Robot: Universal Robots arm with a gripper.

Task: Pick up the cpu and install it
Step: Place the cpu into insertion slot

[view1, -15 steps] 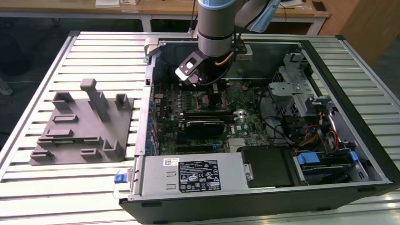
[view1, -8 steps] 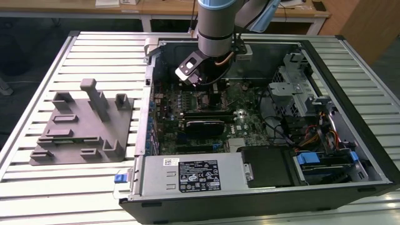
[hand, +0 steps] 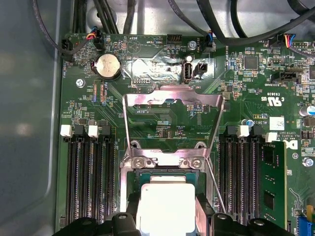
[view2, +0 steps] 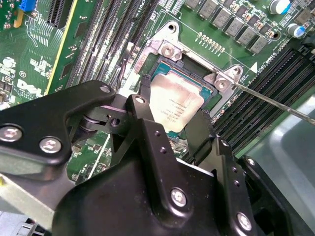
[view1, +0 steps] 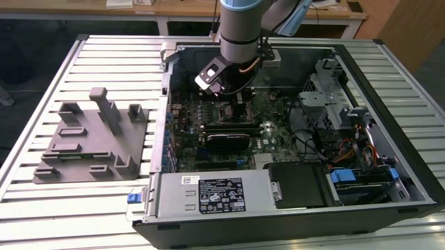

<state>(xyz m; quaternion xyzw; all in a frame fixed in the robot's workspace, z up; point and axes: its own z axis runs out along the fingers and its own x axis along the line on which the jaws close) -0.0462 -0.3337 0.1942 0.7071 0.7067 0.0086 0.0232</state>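
Gripper (view2: 172,116) tight around half-hidden cpu (view2: 176,102)

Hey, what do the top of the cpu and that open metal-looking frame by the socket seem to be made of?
The cpu: its top looks like metal, pale silver-grey with a dull satin finish and faint print, seen in both wrist views. The frame: probably bare steel sheet. It is thin and bright, and in the first wrist view it gives mirror-like reflections.
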